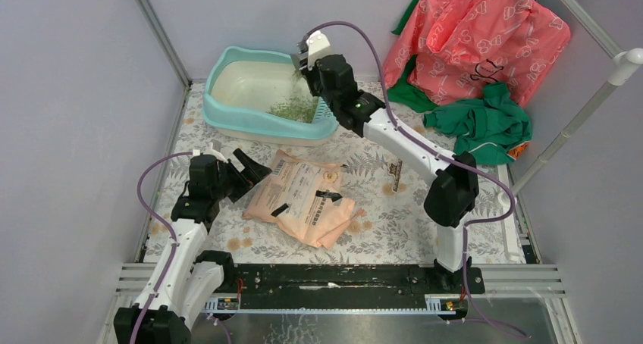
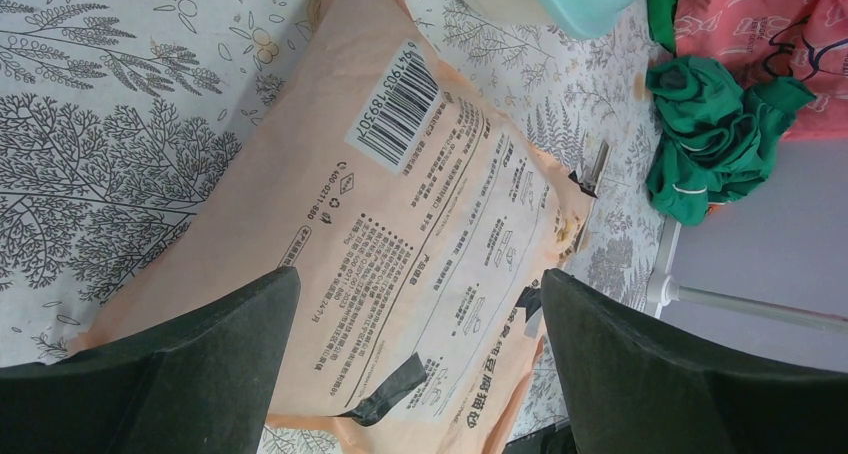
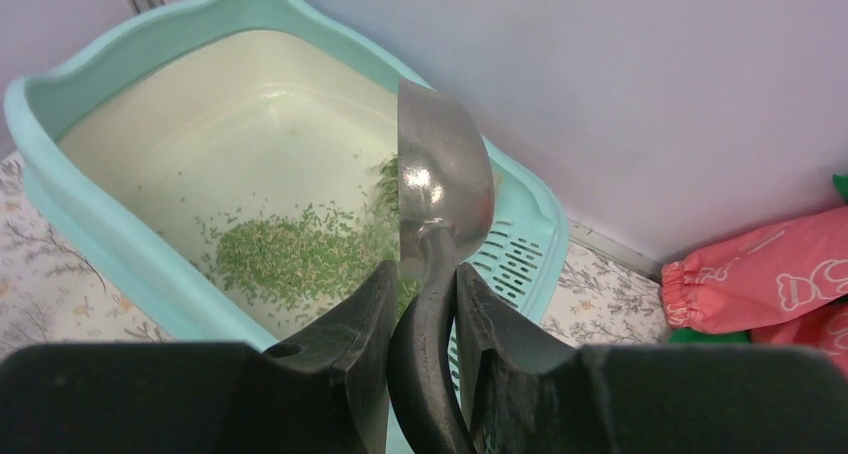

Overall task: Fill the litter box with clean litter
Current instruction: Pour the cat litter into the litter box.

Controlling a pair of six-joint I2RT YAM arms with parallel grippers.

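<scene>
Left fingers [image 1: 250,170] spread wide over peach bag [image 1: 303,196], near left | right fingers [image 1: 311,64] clamped on metal scoop [image 3: 440,174], tipped over litter box [image 1: 227,64], far centre | clean litter [image 3: 290,254]: thin patch, right end | looks early, basin mostly bare, more scoops needed

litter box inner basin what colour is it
Cream-white, inside a light-teal rim; the right wrist view shows the litter box best.
</scene>
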